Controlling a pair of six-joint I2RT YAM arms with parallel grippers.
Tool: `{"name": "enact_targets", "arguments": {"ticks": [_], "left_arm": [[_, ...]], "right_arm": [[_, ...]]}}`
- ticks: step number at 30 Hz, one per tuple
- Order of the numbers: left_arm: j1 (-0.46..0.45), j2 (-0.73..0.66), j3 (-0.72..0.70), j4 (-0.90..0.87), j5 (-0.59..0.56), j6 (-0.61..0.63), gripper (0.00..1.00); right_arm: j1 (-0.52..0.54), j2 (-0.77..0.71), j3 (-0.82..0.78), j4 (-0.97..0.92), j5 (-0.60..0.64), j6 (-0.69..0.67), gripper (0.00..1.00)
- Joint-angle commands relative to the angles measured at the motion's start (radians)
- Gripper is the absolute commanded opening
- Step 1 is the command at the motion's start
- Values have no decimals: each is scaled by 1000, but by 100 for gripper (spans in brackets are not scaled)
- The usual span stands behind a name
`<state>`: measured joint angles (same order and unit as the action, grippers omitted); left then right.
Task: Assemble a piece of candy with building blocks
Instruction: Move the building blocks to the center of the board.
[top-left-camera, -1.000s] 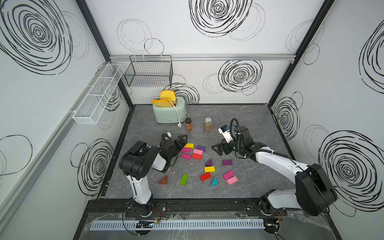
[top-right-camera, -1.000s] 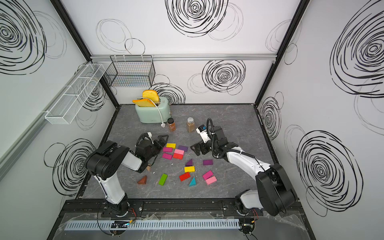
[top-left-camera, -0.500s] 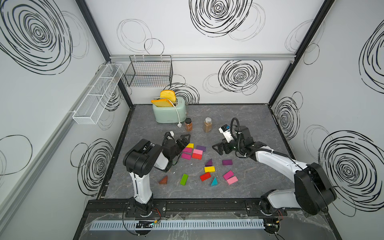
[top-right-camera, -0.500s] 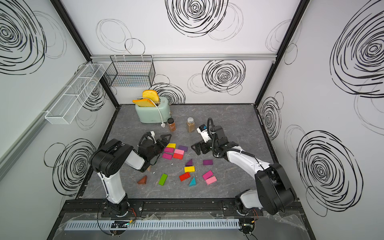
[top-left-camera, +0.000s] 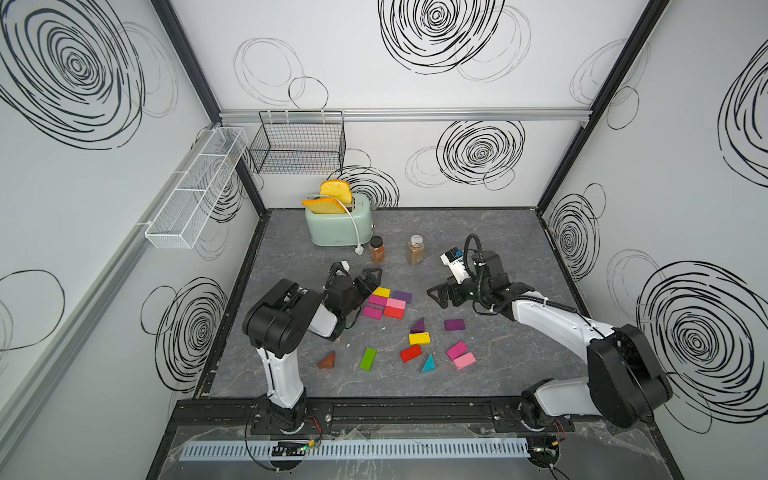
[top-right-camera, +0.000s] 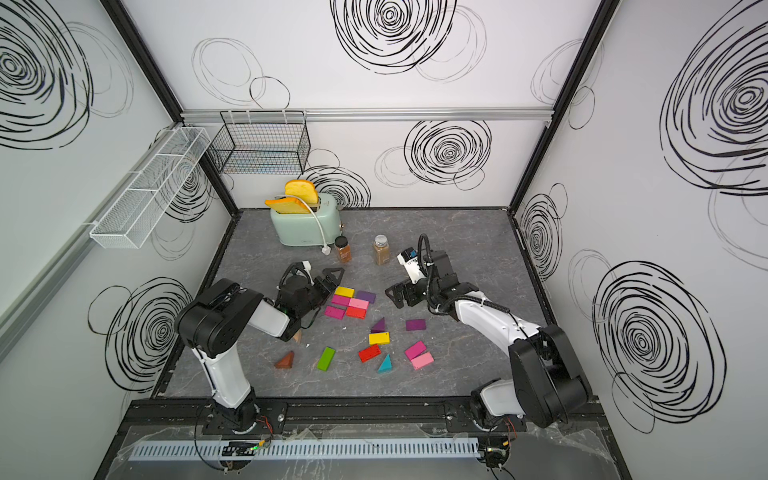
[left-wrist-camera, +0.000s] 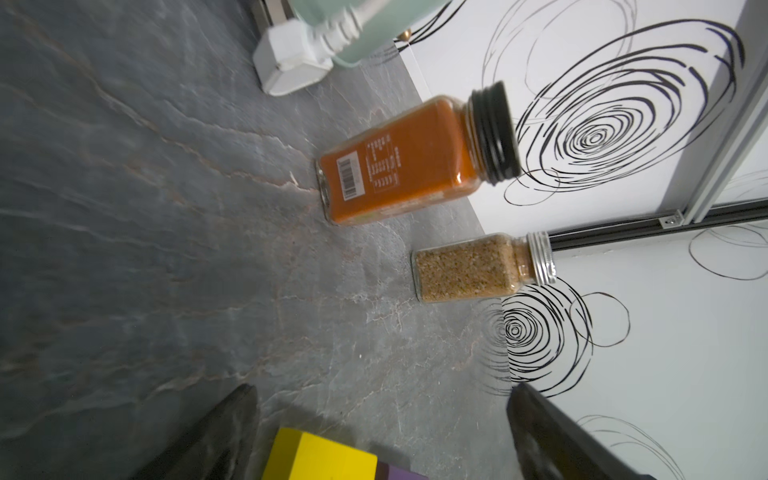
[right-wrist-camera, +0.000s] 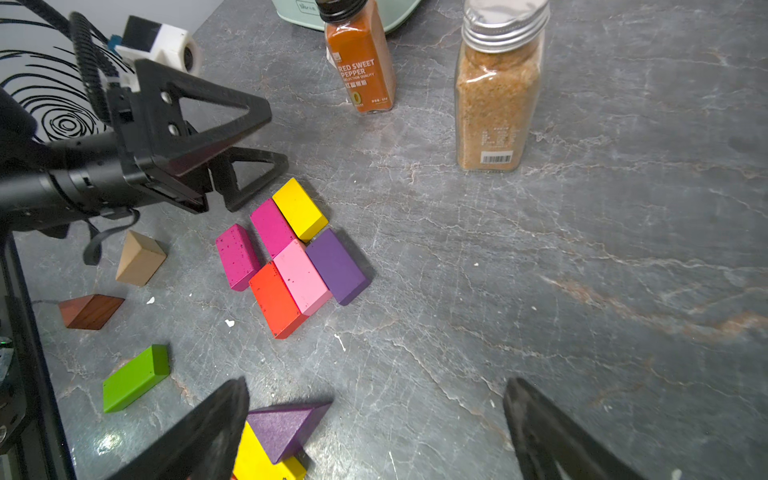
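Six flat building blocks lie packed together: yellow (top-left-camera: 381, 292), purple (top-left-camera: 402, 296), two magenta, pink (right-wrist-camera: 301, 276) and red (right-wrist-camera: 274, 299). My left gripper (top-left-camera: 374, 280) stands open right beside the yellow one (left-wrist-camera: 320, 459), which lies low between its fingers, not gripped. Loose blocks lie nearer the front: a purple wedge (top-left-camera: 418, 325) behind a yellow brick (top-left-camera: 419, 338), a purple brick (top-left-camera: 454, 324), red, teal wedge (top-left-camera: 428, 363), magenta, pink, green (top-left-camera: 368, 358) and brown wedge (top-left-camera: 328, 360). A tan wedge (right-wrist-camera: 140, 258) sits under my left arm. My right gripper (top-left-camera: 435, 297) is open and empty, right of the cluster.
Two spice jars, one with a black cap (top-left-camera: 377, 249) and one with a silver cap (top-left-camera: 415, 250), stand behind the blocks. A mint toaster (top-left-camera: 338, 224) with toast and its white plug (left-wrist-camera: 291, 62) is at the back left. Wire baskets hang on the walls.
My left arm has shifted a little to the right, toward the packed blocks. The right arm has shifted slightly, and the packed yellow block and the magenta one beside it have moved a little to the right; the other blocks have stayed in place.
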<state>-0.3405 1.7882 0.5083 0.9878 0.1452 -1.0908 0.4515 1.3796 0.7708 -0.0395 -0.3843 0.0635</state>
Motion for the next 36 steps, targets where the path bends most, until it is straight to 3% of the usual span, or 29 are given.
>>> {"name": "enact_targets", "arguments": {"ticks": [1, 3, 5, 9, 12, 24, 36], "left_arm": [[27, -204, 63, -321, -40, 145, 98], [13, -333, 85, -576, -46, 219, 98], [-2, -447, 63, -715, -39, 239, 98], [-25, -613, -32, -833, -6, 218, 98], [-71, -651, -84, -848, 2, 197, 98], [-141, -558, -166, -677, 57, 137, 98], [-187, -412, -189, -479, 104, 25, 98]], "right_arm": [[-5, 6, 25, -9, 8, 8, 99], [-5, 11, 28, 2, 8, 24, 99], [-4, 30, 37, 13, -7, 37, 99], [2, 79, 63, 35, -28, 75, 99], [5, 110, 83, 46, -43, 100, 99], [7, 262, 193, 38, -111, 129, 99], [3, 268, 185, 24, -98, 117, 99]]}}
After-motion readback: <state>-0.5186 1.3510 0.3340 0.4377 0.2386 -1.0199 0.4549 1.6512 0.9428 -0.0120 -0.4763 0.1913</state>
